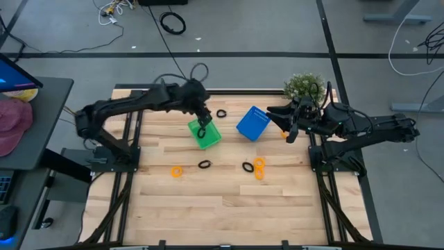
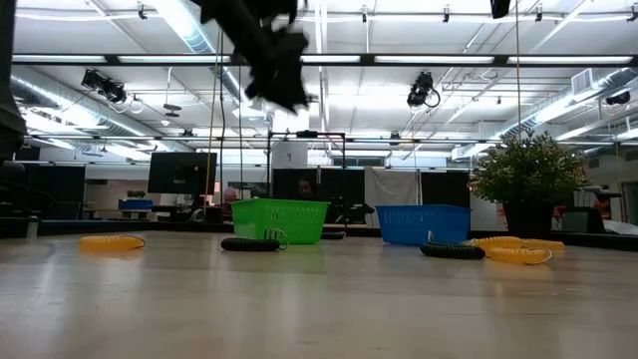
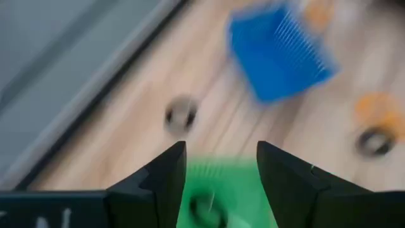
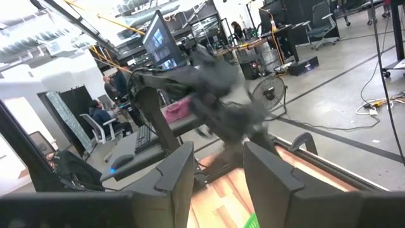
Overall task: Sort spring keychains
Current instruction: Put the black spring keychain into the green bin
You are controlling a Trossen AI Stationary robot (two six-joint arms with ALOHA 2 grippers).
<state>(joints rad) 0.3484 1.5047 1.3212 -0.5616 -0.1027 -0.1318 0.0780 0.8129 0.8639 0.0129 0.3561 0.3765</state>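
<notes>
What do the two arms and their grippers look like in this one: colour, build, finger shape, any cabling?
Both arms are dark, nearly black, jointed segments on bases at the table's side edges. The left gripper has two broad matte black fingers tapering to wedge tips; the right gripper has similar flat, angular dark fingers. A thin dark cable loops above the left arm's wrist. No markings are legible.
</notes>
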